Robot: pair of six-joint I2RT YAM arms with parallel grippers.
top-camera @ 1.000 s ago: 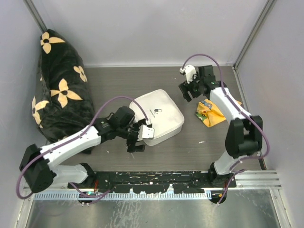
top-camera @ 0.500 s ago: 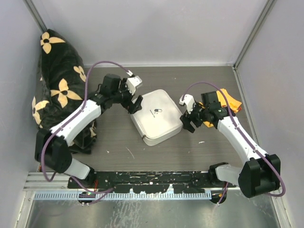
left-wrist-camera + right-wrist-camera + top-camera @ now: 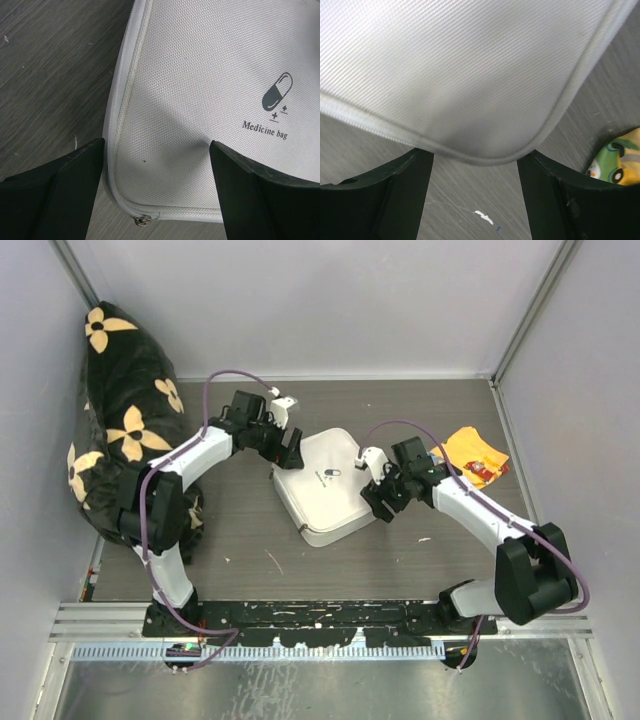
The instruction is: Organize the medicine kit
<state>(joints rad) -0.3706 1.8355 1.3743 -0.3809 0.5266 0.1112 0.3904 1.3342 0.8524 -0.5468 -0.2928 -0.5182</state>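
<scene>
Kit: medicine kit (image 3: 330, 487) mid-frame on table (image 3: 250, 540), lid shut, approx same spot as a sec ago.
L hand: left hand (image 3: 288, 448) has gone from kit's lower left to its upper-left edge; fingers spread, empty.
R hand: right hand (image 3: 378, 502) has come from upper right to kit's right corner; fingers apart, empty.
Meaning: both now bracket kit, prob. to steady and open it; contact unclear from above.

The top camera looks down from above and behind the arm bases (image 3: 170, 618), far enough to take in the whole table (image 3: 250, 540). Each wrist camera looks past its own fingers (image 3: 50, 195), very near the medicine kit (image 3: 325, 485), at one corner each. All three views share this kit and some table beside it.
</scene>
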